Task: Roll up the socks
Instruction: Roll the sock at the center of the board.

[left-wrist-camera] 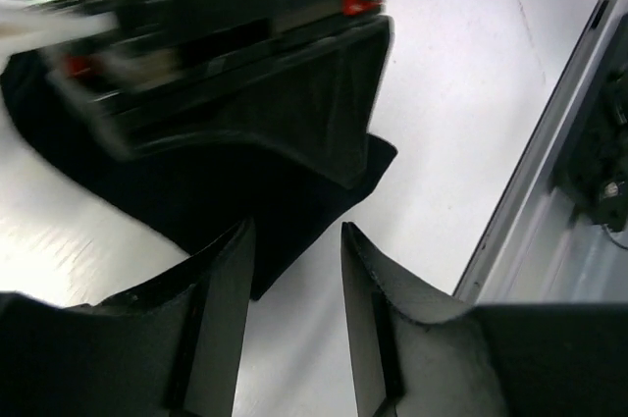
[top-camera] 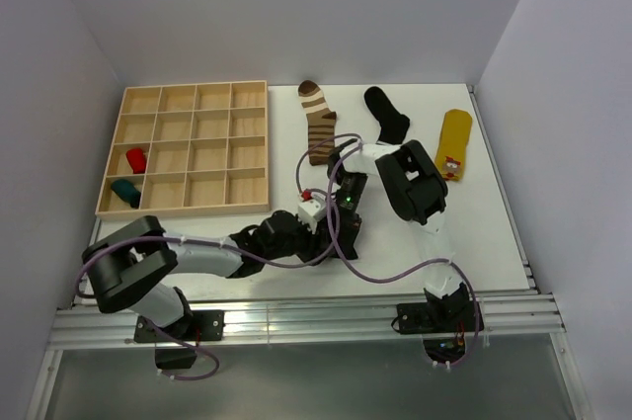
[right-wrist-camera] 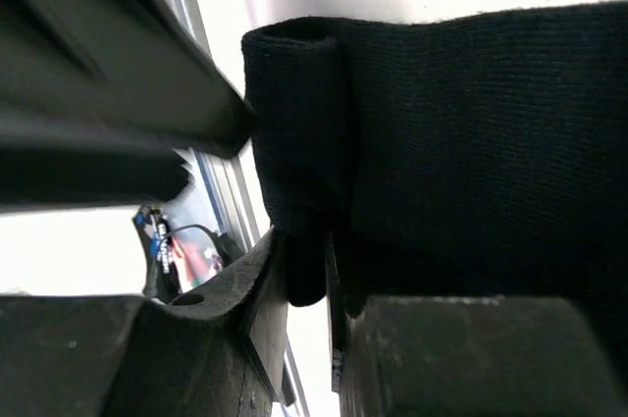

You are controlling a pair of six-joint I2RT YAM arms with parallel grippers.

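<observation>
A black sock lies on the white table between my two grippers; no cuff stripes show. My right gripper is shut on its folded edge. In the top view the right gripper points down at the table's middle and hides most of this sock. My left gripper is open, with the sock's corner just ahead of the left fingertip, and shows in the top view. A brown-and-cream striped sock, a plain black sock and a yellow sock lie flat at the back.
A wooden compartment tray stands at the back left, with a red roll and a teal roll in its left cells. A metal rail runs along the table's near edge. Cables loop around both arms.
</observation>
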